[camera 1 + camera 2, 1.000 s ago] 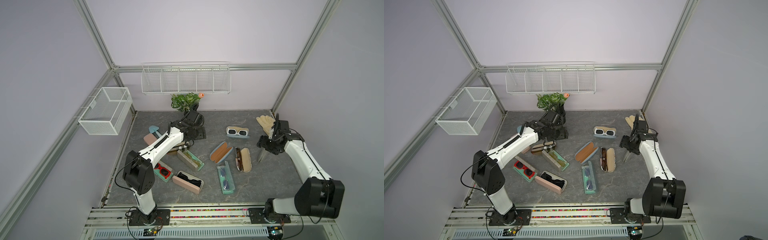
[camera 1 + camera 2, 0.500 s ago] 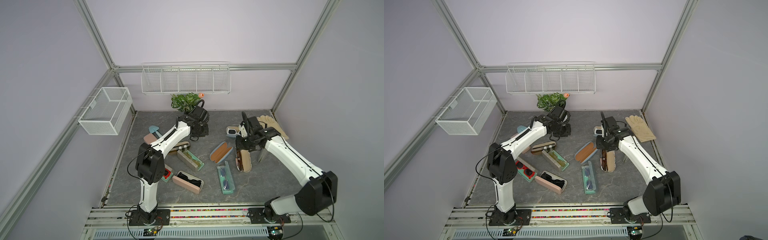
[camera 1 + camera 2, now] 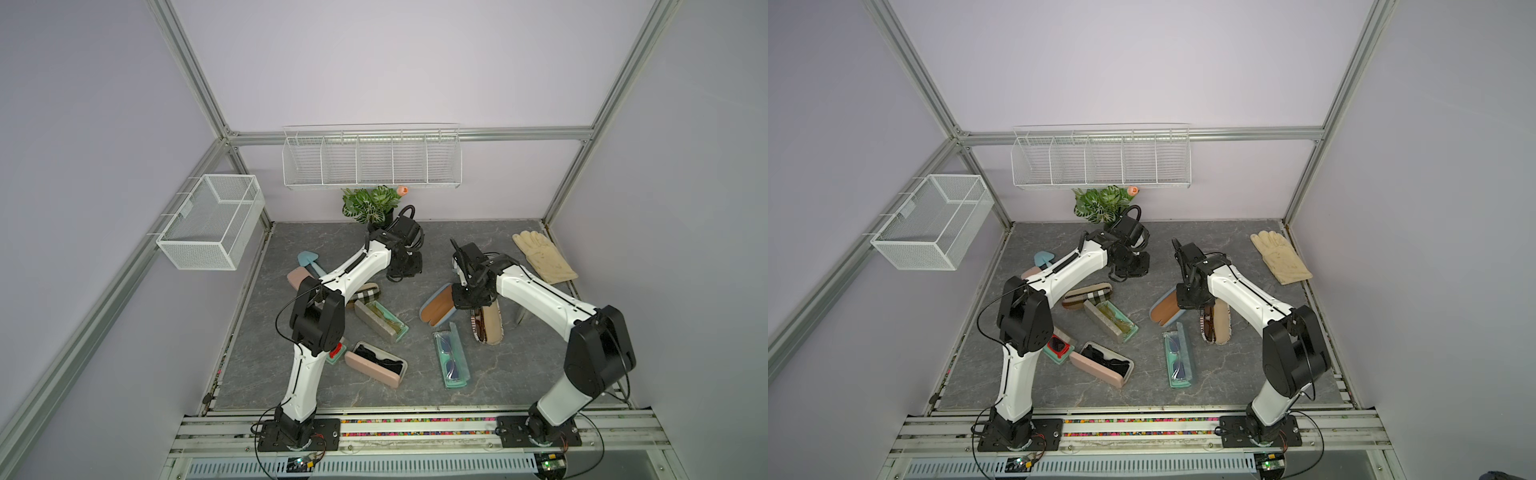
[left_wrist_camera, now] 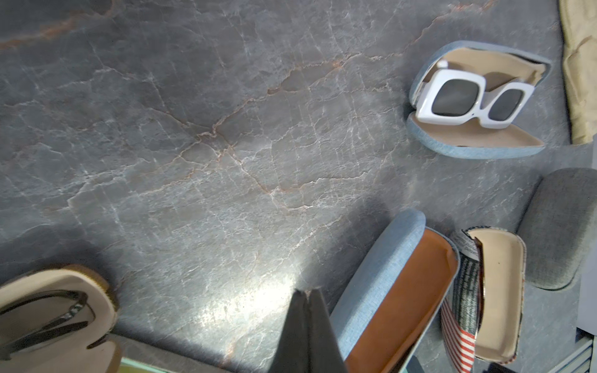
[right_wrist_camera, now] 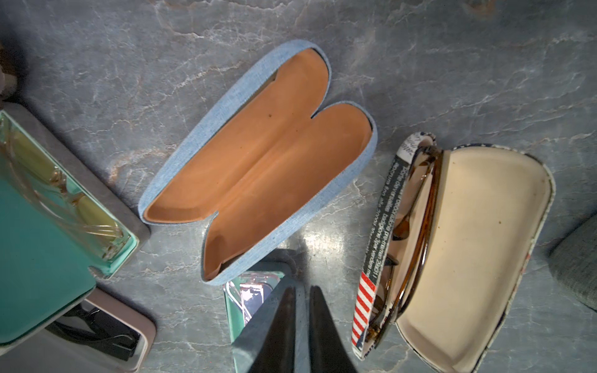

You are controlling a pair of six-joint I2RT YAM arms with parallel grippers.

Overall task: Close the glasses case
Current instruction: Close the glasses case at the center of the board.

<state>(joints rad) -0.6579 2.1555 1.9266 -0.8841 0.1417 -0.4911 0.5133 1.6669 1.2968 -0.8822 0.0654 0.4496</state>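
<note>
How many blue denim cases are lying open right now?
2. The empty orange-lined case lies beside the flag-print case. The second denim case, holding white sunglasses, shows in the left wrist view. Others may be hidden.

Newsprint case (image 5: 384,226): txt unreadable.

Both top views look steeply down from high over the front edge of the bench (image 3: 498,365), far enough to hold its whole surface and the back wall (image 3: 395,75). Each wrist camera looks straight down from close above the bench's middle, the right one nearer, and both share the open blue case (image 4: 381,290) and the striped case (image 4: 497,290) beside it.
</note>
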